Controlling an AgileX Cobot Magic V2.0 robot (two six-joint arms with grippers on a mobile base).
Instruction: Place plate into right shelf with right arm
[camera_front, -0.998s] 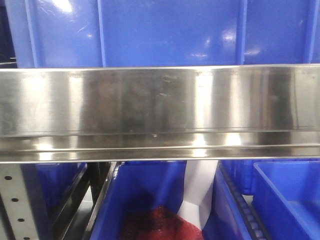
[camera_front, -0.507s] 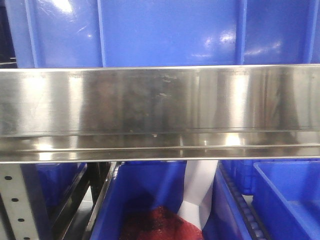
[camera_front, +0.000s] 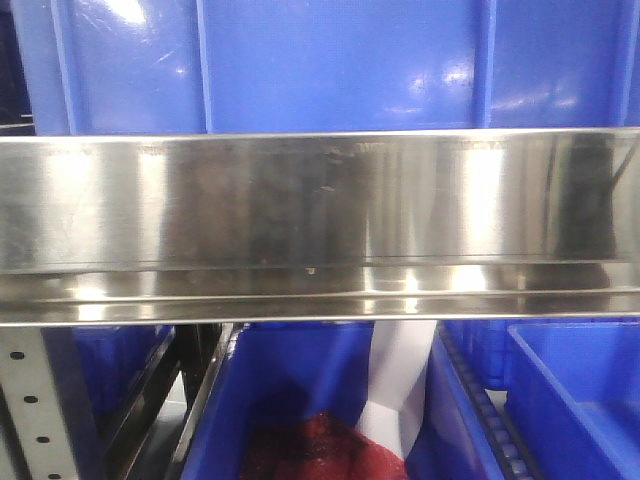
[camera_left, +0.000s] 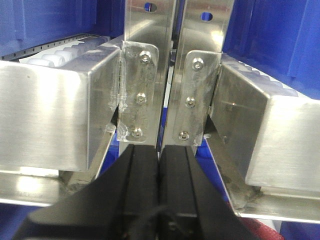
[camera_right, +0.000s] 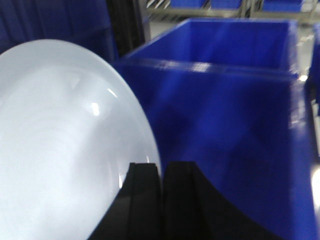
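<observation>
Round glossy white plate (camera_right: 60, 140), left of frame, pinched at rim by black right gripper (camera_right: 161, 169); likely stiff, slick, breakable. Black left gripper (camera_left: 159, 150) closed, empty.

My front camera looks straight at the shelf (camera_front: 320, 200) from very near, with bins (camera_front: 330, 60) above and below it. My left wrist camera looks along my left end effector (camera_left: 159, 151) at two uprights (camera_left: 150, 60), also close. My right wrist camera looks past my right end effector (camera_right: 161, 169) and the plate (camera_right: 60, 150) toward a bin (camera_right: 225, 125). All three views share blue bins.
</observation>
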